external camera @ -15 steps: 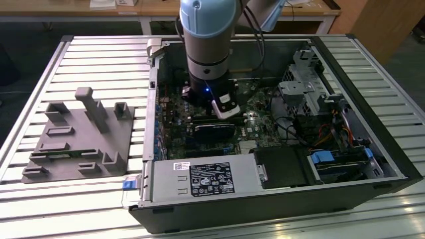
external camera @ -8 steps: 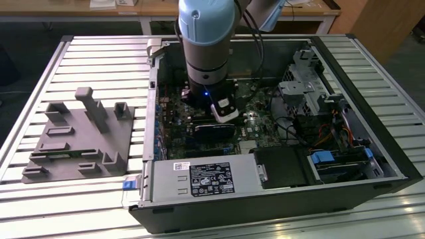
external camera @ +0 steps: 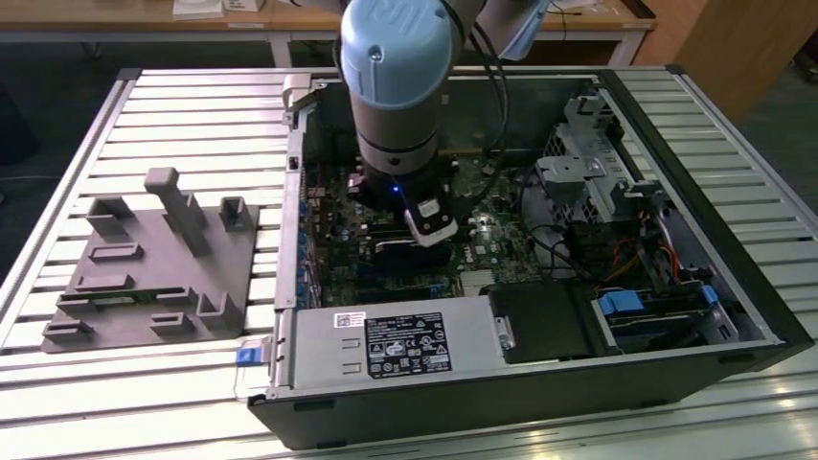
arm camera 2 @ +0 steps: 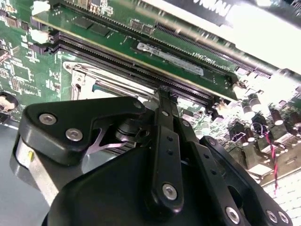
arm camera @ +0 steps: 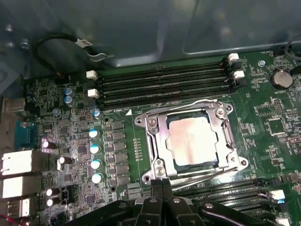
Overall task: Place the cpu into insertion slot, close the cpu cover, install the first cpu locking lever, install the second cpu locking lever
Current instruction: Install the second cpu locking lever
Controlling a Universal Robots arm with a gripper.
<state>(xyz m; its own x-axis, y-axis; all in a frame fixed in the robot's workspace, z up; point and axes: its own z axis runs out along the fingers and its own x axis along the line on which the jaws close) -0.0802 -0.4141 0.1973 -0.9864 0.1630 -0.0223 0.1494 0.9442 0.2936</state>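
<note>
The cpu point(arm camera: 192, 141), a silvery square chip, lies flat in the insertion slot point(arm camera: 172, 159) on the green board. The cpu cover point(arm camera: 155, 141), a thin metal frame, lies down around it, and the chip shows through its window. Thin wire levers run along two sides of the frame point(arm camera: 181, 105) point(arm camera: 211, 173). My gripper point(arm camera: 162, 184) stands at the socket's edge beside the lever there, fingers pressed together with nothing visible between them. In the second wrist view the gripper point(arm camera 2: 162, 92) points at a corner of the socket point(arm camera 2: 87, 82). From the exterior view the gripper point(external camera: 428, 235) is low inside the open case.
Long black memory slots point(arm camera: 164, 81) flank the socket, with a green memory stick point(arm camera 2: 174, 59) close to the fingers. The case walls, power supply point(external camera: 397, 345), drive cage point(external camera: 601, 177) and cables point(external camera: 562, 244) hem in the arm. A grey fixture point(external camera: 153, 259) sits on the slatted table.
</note>
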